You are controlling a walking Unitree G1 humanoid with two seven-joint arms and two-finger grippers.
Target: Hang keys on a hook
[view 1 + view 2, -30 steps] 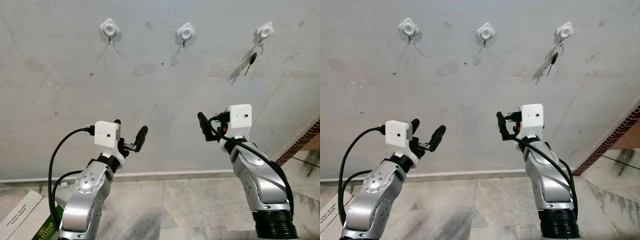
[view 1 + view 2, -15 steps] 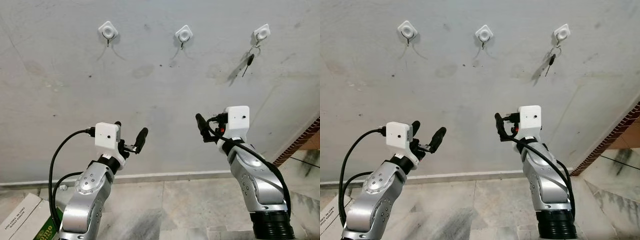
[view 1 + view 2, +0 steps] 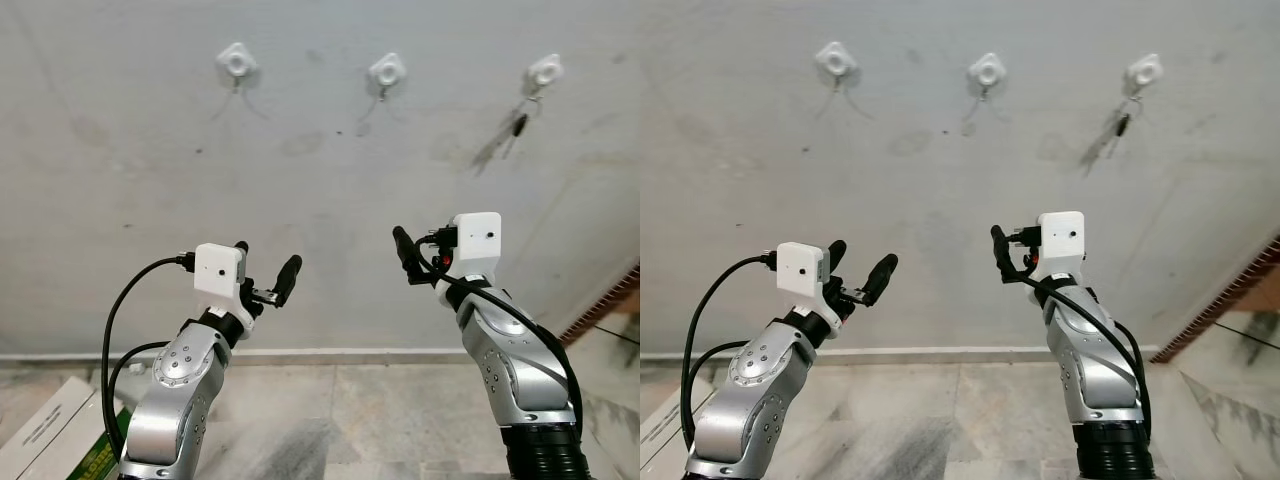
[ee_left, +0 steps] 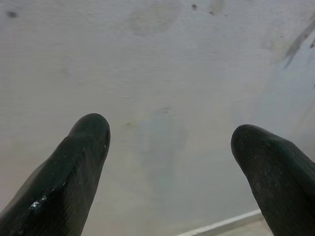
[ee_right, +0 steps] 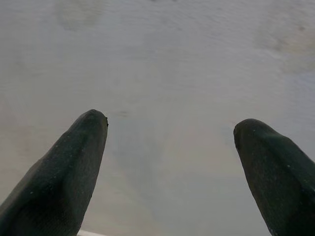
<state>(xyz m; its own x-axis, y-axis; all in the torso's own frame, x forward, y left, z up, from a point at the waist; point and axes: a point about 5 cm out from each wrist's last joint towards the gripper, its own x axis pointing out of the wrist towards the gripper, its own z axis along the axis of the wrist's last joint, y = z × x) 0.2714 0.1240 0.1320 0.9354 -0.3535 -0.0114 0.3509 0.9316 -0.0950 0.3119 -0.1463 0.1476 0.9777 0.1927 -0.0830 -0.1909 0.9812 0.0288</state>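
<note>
Three white hooks are fixed high on the grey wall: a left hook point(image 3: 237, 63), a middle hook point(image 3: 386, 71) and a right hook point(image 3: 544, 70). A bunch of keys point(image 3: 517, 126) with a dark fob hangs from the right hook, blurred. Both arms are raised in front of the wall, well below the hooks. My left gripper point(image 3: 266, 266) is open with nothing between its fingers point(image 4: 74, 162). My right gripper point(image 3: 420, 242) is open too, its fingers point(image 5: 69, 167) framing bare wall.
A cardboard box point(image 3: 45, 438) lies on the tiled floor point(image 3: 340, 420) at the lower left. A red brick edge point(image 3: 610, 303) runs down the wall at the far right. A pale skirting strip point(image 3: 340, 355) marks the wall's foot.
The whole picture has shifted a little to the right and blurred, so the camera moved. Both arms hold the same raised pose, fingers still apart. The keys stay on the right hook.
</note>
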